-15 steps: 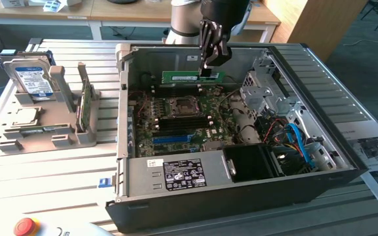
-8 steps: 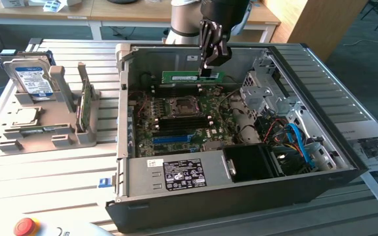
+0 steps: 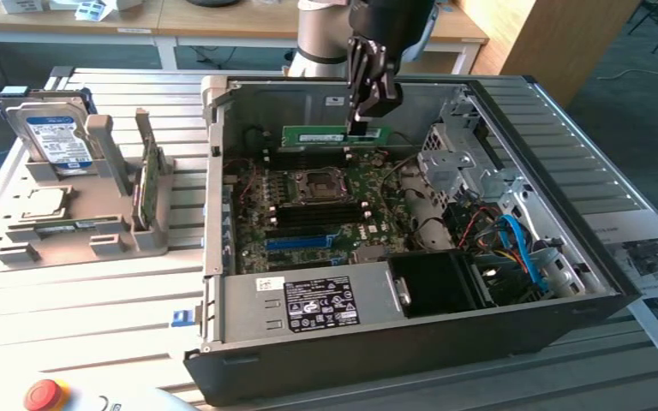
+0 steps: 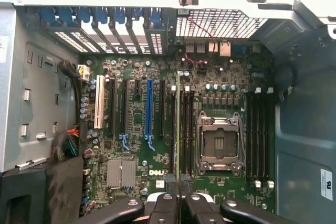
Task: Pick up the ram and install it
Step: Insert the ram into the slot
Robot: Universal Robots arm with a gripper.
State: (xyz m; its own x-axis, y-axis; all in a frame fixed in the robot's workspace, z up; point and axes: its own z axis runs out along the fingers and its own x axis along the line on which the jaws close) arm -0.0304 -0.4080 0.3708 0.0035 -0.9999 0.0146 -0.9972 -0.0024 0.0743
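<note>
Fingers [image 4: 164, 208] are clamped on the ram [image 3: 329, 135], gripping its top edge near one end. The stick hangs level and on edge inside the open computer case [image 3: 421, 334], well out from the far wall. From the wrist view the ram [image 4: 178, 129] is an edge-on thin line running straight out from the gripper [image 4: 179, 203], parallel to the black memory slots [image 4: 187, 129] beside the processor socket [image 4: 219, 142]. My read: it's held on edge and lengthwise so its bottom edge faces a slot. It looks lined up over that bank, not over the blue slot [image 4: 148, 108] further across the motherboard [image 3: 318, 205]. Can't tell if it's touching the slot or just above; it doesn't look seated. In the exterior view the gripper [image 3: 360, 128] points straight down, which suits a vertical push. The case lies on its side with the panel off, so the board faces up, with the power supply [image 3: 318, 304] at the near end and blue cables [image 3: 523, 248] toward the exterior view's right. It sits on a pale slatted table [image 3: 78, 300]. On the exterior view's left is a grey parts stand [image 3: 89, 235] with a hard drive [image 3: 55, 137] and a wider green card [image 3: 146, 184] standing on edge. There's a red stop button [image 3: 45, 394] at the near edge and printed sheets [image 3: 649, 257] on the right. Wooden desks [image 3: 192, 21] are behind, on grey flooring.
</note>
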